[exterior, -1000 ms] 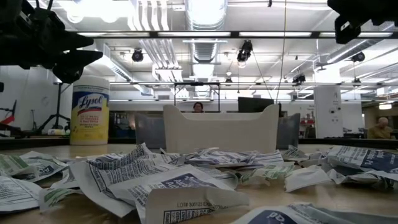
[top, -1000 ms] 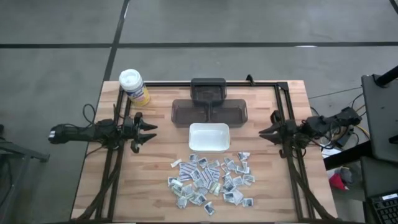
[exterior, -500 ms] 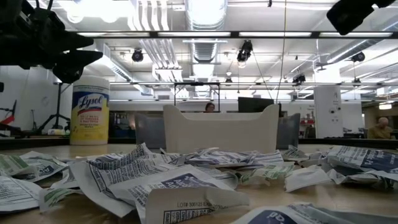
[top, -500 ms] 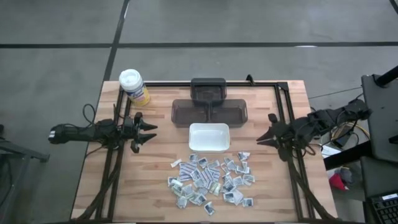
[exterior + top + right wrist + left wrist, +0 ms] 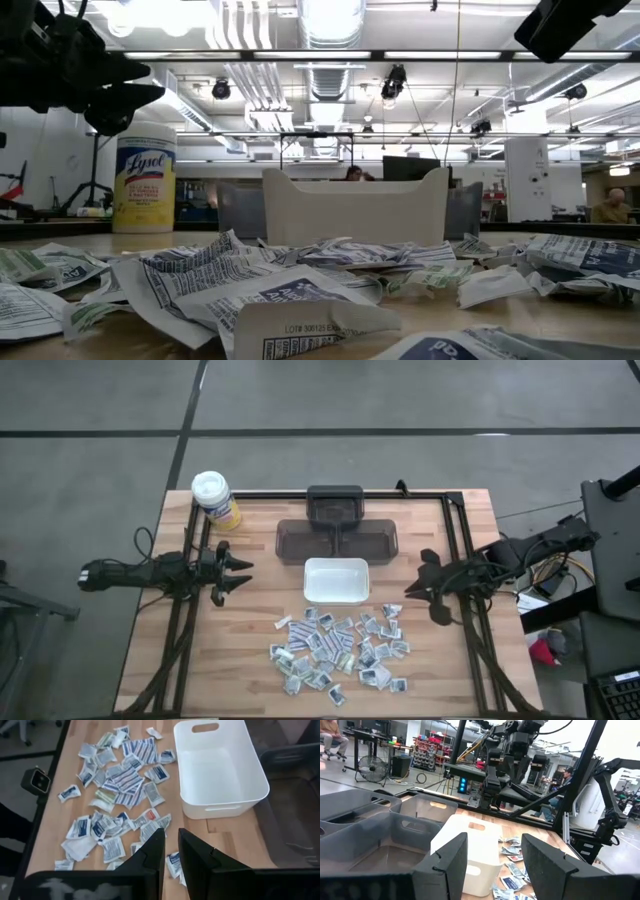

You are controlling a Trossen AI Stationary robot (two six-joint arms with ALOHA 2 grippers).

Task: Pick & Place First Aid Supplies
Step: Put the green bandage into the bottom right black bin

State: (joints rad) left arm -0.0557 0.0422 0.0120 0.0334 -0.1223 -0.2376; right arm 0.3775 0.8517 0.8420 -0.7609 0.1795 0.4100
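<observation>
Since the earlier frame, my right gripper (image 5: 428,586) has swung inward, fingers nearly closed, empty. Wooden table (image 5: 250,660); white tray (image 5: 336,580); first aid packets (image 5: 340,647) heaped beside it; left gripper (image 5: 240,574) spread, waiting.

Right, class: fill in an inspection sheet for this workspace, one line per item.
Surface: wooden table, black frame rails.
Job's things: packets heaped loose on the table; white tray empty.
Clutter: yellow canister at a back corner; grey bins behind the tray.
Grippers: left gripper open, at the left side; right gripper narrowly parted, empty, above the table right of the tray.
Cables: bundle off the right edge.
Surroundings: workshop, people seated behind.
</observation>
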